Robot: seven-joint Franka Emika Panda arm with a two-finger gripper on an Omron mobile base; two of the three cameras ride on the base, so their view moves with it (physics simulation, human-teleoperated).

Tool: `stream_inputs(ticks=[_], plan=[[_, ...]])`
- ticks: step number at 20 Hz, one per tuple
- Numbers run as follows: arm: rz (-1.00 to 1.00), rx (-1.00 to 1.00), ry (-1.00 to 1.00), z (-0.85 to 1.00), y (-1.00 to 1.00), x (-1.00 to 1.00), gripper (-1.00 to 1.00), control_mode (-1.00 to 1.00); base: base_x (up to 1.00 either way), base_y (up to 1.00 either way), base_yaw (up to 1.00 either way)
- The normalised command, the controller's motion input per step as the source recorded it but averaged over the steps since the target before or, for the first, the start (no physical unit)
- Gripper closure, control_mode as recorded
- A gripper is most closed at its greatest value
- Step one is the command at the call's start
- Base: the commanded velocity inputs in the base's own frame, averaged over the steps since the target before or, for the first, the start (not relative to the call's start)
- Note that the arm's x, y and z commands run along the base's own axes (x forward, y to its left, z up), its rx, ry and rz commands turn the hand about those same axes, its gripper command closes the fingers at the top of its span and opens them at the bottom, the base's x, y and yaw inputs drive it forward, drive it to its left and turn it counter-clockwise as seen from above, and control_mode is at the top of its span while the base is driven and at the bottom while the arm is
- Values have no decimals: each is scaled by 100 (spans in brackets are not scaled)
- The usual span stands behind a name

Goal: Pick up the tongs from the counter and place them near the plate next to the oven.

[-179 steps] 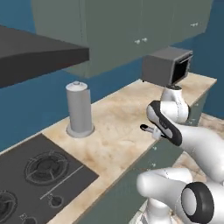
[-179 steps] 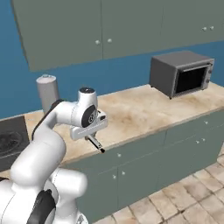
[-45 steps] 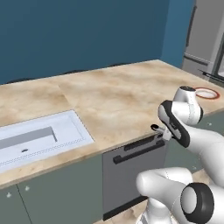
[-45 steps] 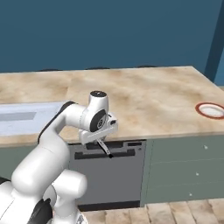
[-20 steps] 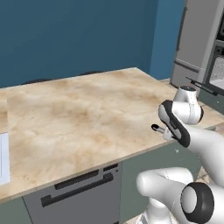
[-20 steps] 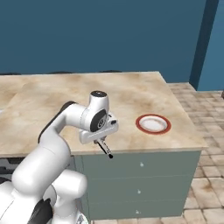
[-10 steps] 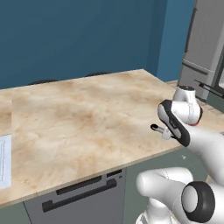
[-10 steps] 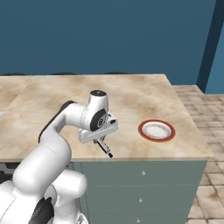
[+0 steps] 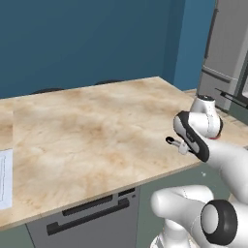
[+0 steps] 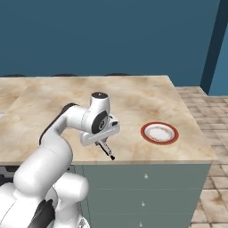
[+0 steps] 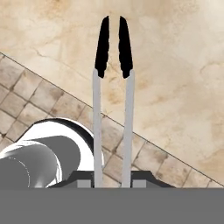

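Beige marbled stone counter (image 10: 133,95) and the small round red-rimmed plate (image 10: 159,132) sit in the same place in the right base view as half a second ago; the camera hasn't moved. The hand (image 10: 101,142) stays clamped on the slim silvery black-tipped tongs (image 10: 106,150), held above the counter's front edge, left of the plate, tips slanting down and outward.

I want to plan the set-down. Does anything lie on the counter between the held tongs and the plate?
Nothing visible does. The pincer holds the slim silvery-grey tongs with black tips at the counter's front edge, and only bare beige marbled counter lies between them and the small round red-rimmed plate.
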Motion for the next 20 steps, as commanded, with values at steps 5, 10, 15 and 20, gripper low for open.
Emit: stream_inputs(ticks=[5,10,15,20], plan=[[0,0,4,-11,-3,83,100,-100,0,0,0],[0,0,4,-21,-31,76,100,-100,0,0,0],[0,0,0,-21,-49,50,100,-100,0,0,0],[-4,0,-2,-34,-30,39,100,-100,0,0,0]])
